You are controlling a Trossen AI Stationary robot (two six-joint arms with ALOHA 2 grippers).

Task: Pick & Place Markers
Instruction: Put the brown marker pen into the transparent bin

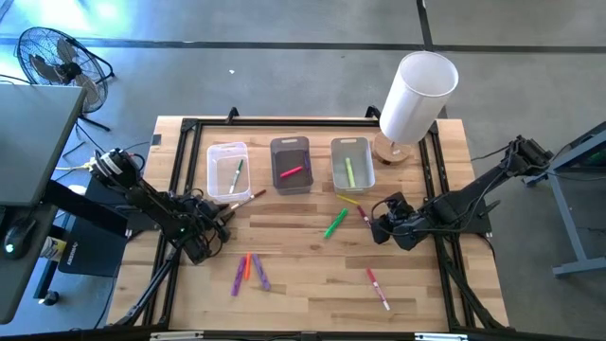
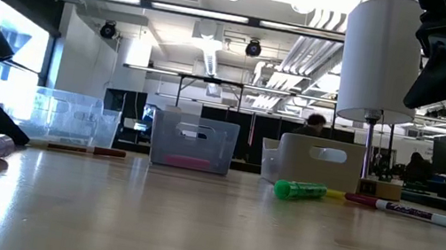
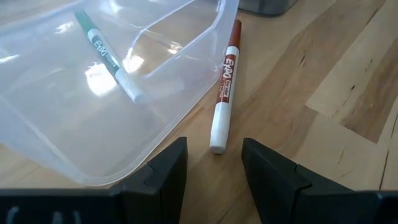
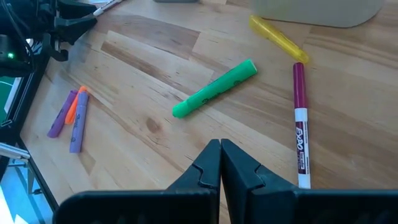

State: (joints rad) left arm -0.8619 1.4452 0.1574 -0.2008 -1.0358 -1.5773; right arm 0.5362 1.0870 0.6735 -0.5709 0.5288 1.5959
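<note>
1. The left pincer [image 3: 211,180] sits low on the worktop [image 1: 312,270], its fingers spread, with the white end of the brown-red marker [image 3: 224,84] just ahead of the gap between them
2. That marker lies on the wood, close against the outer wall of the clear bin [image 3: 93,106], which already holds a green marker [image 3: 106,56]
3. Judged from this, the step in hand is lining up on the brown-red marker; the risk is that one finger catches the bin wall and shoves the bin, or rolls the marker out of line
4. The right pincer [image 4: 221,165] hovers over the worktop's right half with its fingers pressed together and nothing between them; it would have to spread before taking anything
5. Near it lie a bright green marker [image 4: 214,90], a yellow one [image 4: 277,37] and a dark pink one with a white barrel [image 4: 300,124]; a careless descent could knock these round sticks rolling
6. Two purple markers and an orange marker [image 1: 248,270] lie bunched together in front of the left arm, so picking one cleanly looks awkward
7. Another red-and-white marker [image 1: 378,289] lies alone near the front edge, where a nudge might send it off
</note>
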